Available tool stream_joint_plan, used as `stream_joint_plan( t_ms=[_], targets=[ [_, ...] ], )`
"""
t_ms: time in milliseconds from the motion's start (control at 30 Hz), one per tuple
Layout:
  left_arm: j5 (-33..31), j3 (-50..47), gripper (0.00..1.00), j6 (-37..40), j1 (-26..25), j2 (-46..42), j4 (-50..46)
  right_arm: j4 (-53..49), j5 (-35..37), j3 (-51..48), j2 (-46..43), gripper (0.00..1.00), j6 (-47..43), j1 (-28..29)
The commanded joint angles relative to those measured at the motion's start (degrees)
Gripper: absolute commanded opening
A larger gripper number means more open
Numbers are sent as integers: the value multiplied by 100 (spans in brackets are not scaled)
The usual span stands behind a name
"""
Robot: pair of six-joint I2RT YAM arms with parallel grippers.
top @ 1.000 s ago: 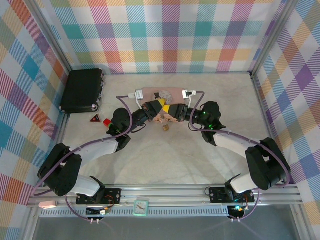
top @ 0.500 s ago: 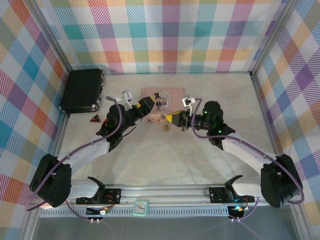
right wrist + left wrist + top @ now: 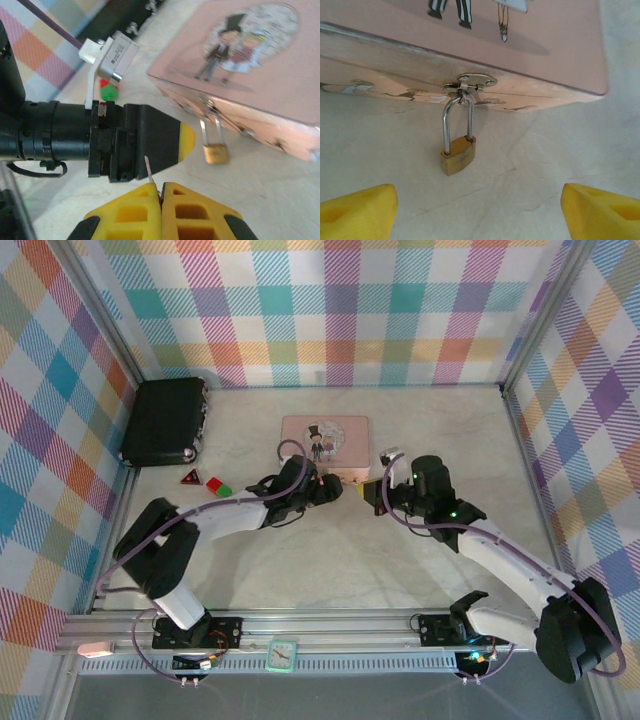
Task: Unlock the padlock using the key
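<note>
pink tin (image 3: pixel 325 430): lid down and the hasp (image 3: pixel 470 81) on its near wall is fastened. What is inside cannot be seen.
black case (image 3: pixel 165 420): at 9 o'clock from the pink tin, closed, contents hidden.
red and green pieces (image 3: pixel 213 484): loose on the table (image 3: pixel 330 560), at 8 o'clock from the pink tin.
padlock (image 3: pixel 457 156): hangs from the hasp by its silvery shackle (image 3: pixel 456 120), which is seated in the brass body.
left gripper (image 3: pixel 480 215): jaws wide apart, nothing between them. The padlock sits at 12 o'clock from the gap, apart from both yellow fingertips (image 3: pixel 357 210).
right gripper (image 3: pixel 161 189): jaws pressed together, clamped on the key.
key (image 3: pixel 148 175): its thin shaft pokes out of the pinch toward 11 o'clock. The padlock (image 3: pixel 215 152) lies at 2 o'clock from it, near but not touching.
</note>
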Motion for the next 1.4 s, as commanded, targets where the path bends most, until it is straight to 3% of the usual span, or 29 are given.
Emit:
stream_joint_plan(
  t_ms=[0, 267, 567, 867, 1167, 1367],
  targets=[
    [-433, 484, 84, 377, -75, 473, -651, -505, 613, -240, -425, 0, 241, -55],
    [-721, 907, 73, 520, -188, 1257, -631, -626, 849, -730, -1125, 0, 545, -122],
    [-802, 1153, 59, 396, -197, 1796, -136, -461, 716, -638, -877, 0, 564, -152],
    [-830, 1067, 26, 341, -198, 1898, 81, -389, 718, -635, -839, 0, 616, -177],
    [-487, 844, 0, 67, -176, 1465, 380, -43, 549, -824, -347, 0, 1276, -257],
    [33, 702, 0, -475, 5, 1327, 770, 564, 281, -1015, 219, 0, 1759, -291]
  ],
)
